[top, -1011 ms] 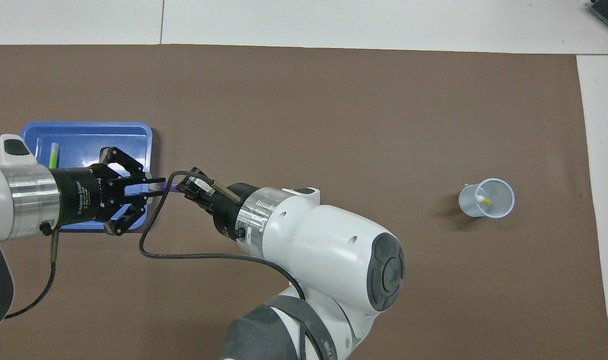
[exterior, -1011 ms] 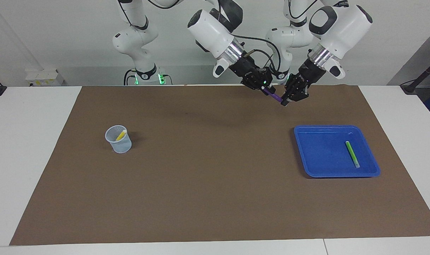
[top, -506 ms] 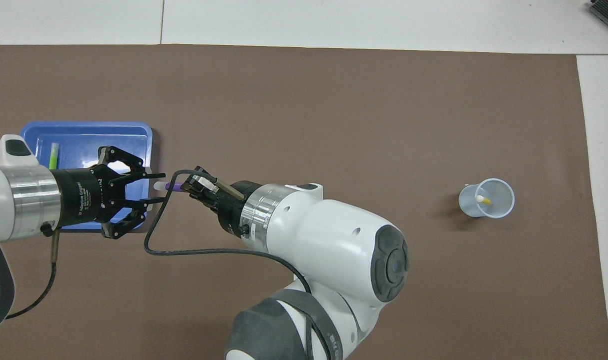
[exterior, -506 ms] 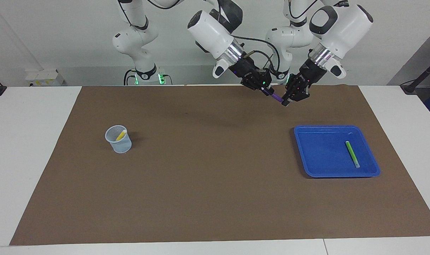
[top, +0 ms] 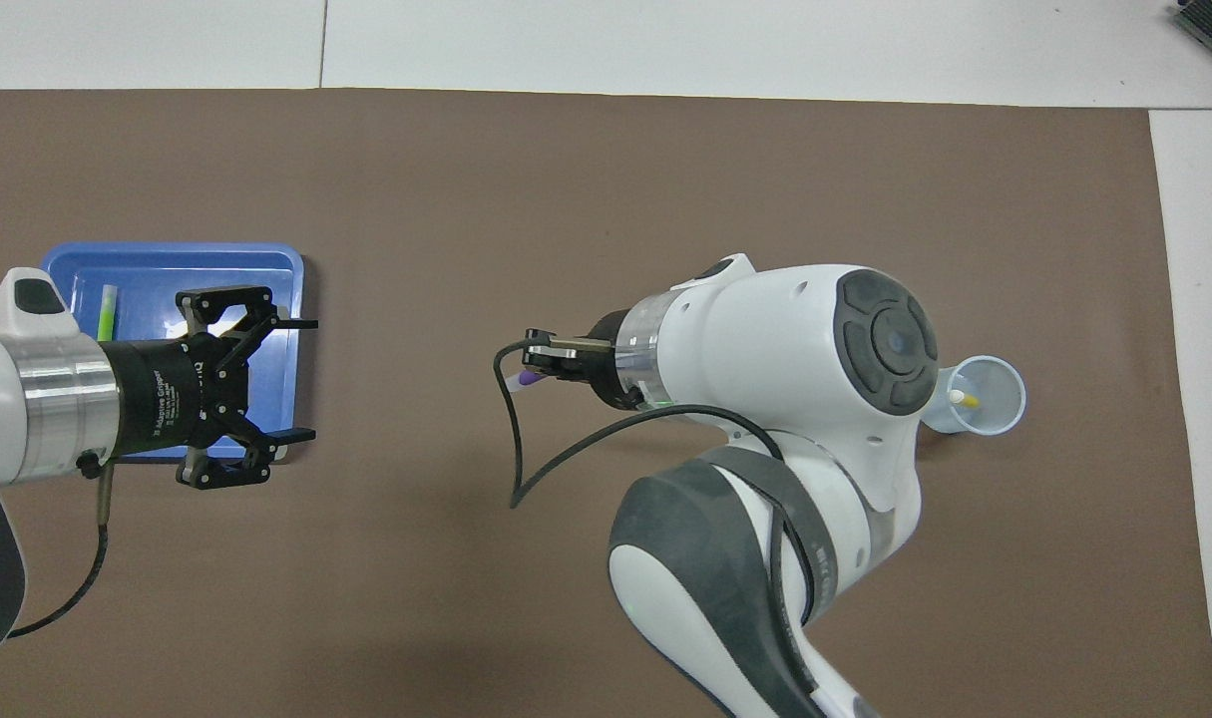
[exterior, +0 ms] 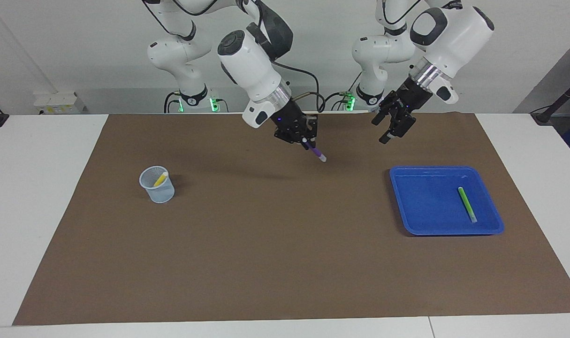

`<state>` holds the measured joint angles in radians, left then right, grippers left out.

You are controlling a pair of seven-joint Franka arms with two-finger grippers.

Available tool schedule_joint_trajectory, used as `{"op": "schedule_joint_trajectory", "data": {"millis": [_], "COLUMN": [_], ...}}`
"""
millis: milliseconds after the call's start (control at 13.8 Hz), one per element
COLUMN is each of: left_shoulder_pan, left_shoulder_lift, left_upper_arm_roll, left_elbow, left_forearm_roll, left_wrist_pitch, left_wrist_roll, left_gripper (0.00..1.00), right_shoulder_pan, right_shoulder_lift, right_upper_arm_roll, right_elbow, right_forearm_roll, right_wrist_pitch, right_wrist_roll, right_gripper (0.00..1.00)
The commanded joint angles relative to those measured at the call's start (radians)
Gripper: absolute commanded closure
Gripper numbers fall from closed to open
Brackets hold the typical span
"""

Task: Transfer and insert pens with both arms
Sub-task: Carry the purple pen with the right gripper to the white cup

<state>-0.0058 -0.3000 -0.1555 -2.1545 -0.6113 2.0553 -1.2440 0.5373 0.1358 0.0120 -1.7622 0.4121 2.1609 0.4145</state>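
Note:
My right gripper (exterior: pixel 305 140) is shut on the purple pen (exterior: pixel 316 153), which points slantwise down over the middle of the brown mat; from above only its tip (top: pixel 526 379) shows past the right gripper (top: pixel 544 367). The left gripper (exterior: pixel 387 129) hangs open with nothing in it, over the mat beside the blue tray (exterior: pixel 446 168); from above, the left gripper (top: pixel 304 379) covers the tray's edge (top: pixel 286 269). A green pen (exterior: pixel 467 204) (top: pixel 107 309) lies in the tray. The yellow pen (exterior: pixel 160 179) (top: pixel 962 399) stands in the pale cup (exterior: pixel 157 187) (top: pixel 995 404).
The brown mat (exterior: pixel 285 244) covers most of the white table. The cup stands toward the right arm's end and the tray toward the left arm's end. From above, the right arm's white body hides part of the cup's side.
The left gripper opened and let go of the purple pen. The right arm swung away with the pen toward the middle of the mat.

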Motion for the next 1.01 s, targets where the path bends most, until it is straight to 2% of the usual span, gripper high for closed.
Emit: {"op": "schedule_joint_trajectory", "data": {"millis": [0, 289, 506, 650, 939], "left_shoulder_pan": [0.049, 0.150, 0.193, 0.223, 0.271], "left_shoulder_lift": [-0.037, -0.047, -0.045, -0.035, -0.013], "left_upper_arm_roll": [0.013, 0.013, 0.013, 0.013, 0.013], "left_elbow": [-0.031, -0.028, -0.021, -0.019, -0.019], "left_forearm_roll": [-0.008, 0.039, 0.135, 0.200, 0.292], "left_wrist_pitch": [-0.065, -0.171, -0.219, -0.234, -0.222], "left_wrist_roll": [0.218, 0.562, 0.807, 0.999, 1.222], "left_gripper": [0.00, 0.00, 0.00, 0.00, 0.00], "right_shoulder_pan": [-0.092, -0.239, -0.287, -0.341, -0.490], "right_shoulder_lift": [-0.047, -0.088, -0.117, -0.136, -0.167], "right_upper_arm_roll": [0.011, 0.011, 0.014, 0.014, 0.013], "right_elbow": [-0.016, -0.016, -0.048, -0.109, -0.272], "right_forearm_roll": [-0.155, -0.385, -0.591, -0.650, -0.679], "right_wrist_pitch": [-0.187, -0.424, -0.480, -0.439, -0.184], "right_wrist_roll": [-0.219, -0.568, -0.759, -0.868, -1.155], "right_gripper": [1.00, 1.00, 1.00, 1.00, 1.00]}}
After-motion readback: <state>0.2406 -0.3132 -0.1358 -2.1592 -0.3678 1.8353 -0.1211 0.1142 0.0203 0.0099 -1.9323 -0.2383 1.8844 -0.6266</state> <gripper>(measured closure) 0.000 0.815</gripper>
